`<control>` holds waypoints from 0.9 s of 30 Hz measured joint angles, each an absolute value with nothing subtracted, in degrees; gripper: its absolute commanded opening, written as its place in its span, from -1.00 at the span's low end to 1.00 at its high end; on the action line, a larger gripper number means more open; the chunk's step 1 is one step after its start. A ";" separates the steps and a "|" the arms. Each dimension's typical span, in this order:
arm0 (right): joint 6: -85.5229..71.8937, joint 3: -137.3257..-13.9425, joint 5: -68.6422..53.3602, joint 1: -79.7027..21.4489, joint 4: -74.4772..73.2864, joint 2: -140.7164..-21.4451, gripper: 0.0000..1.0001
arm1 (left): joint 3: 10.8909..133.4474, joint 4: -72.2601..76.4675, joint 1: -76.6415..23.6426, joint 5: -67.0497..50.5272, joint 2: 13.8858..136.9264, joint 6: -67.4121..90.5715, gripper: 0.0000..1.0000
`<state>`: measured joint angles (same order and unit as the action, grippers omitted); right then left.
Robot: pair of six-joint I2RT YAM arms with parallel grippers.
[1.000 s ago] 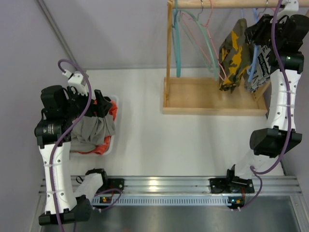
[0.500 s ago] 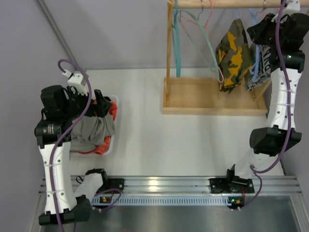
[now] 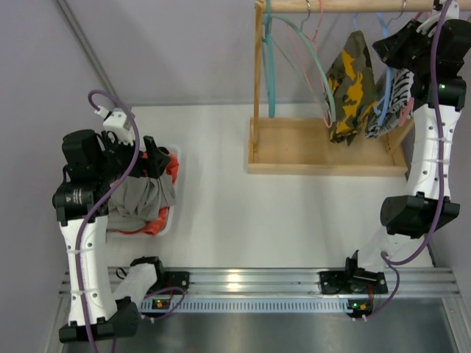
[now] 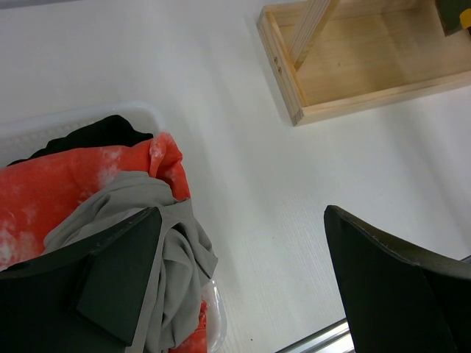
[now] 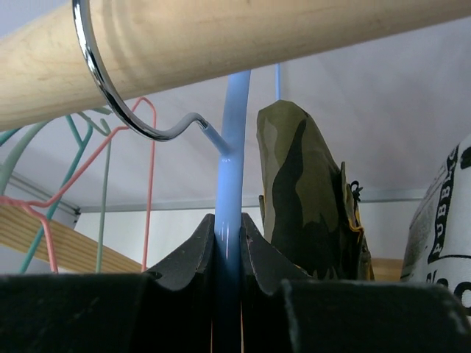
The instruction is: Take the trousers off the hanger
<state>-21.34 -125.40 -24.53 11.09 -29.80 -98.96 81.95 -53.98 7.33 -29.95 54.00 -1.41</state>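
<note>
Top view: camouflage trousers (image 3: 346, 92) hang from the rail (image 3: 331, 6), upper right. Grey trousers (image 3: 143, 198) lie in the basket (image 3: 174, 156), left.
Left wrist: left gripper (image 4: 241, 213) has its fingers wide apart and empty.
Right wrist: right gripper (image 5: 228, 224) is clamped on the blue hanger (image 5: 232, 147), centre. The cloth looks light and limp; take a low hanging fold.

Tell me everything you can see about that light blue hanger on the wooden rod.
The blue hanger looks like smooth, glossy plastic, with a chrome wire hook curved over the wooden rod. Its neck stands upright, pinched by the right gripper just below the hook. The camouflage trousers hang close beside it.
</note>
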 measured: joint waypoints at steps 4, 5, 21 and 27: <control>-22.39 -125.78 -24.97 11.09 -29.65 -98.35 -1.00 | 81.97 -53.95 7.33 -29.95 54.00 -1.41 0.97; -22.61 -125.99 -25.12 11.09 -29.65 -98.19 -1.00 | 81.97 -53.93 7.33 -29.95 54.00 -1.39 0.96; -23.46 -123.85 -25.58 11.09 -29.19 -93.34 -1.00 | 81.95 -52.18 7.33 -29.95 54.02 -1.45 0.97; -23.49 -113.16 -26.59 11.09 -30.50 -84.64 -1.00 | 77.49 -47.13 7.33 -30.50 50.98 -3.64 0.96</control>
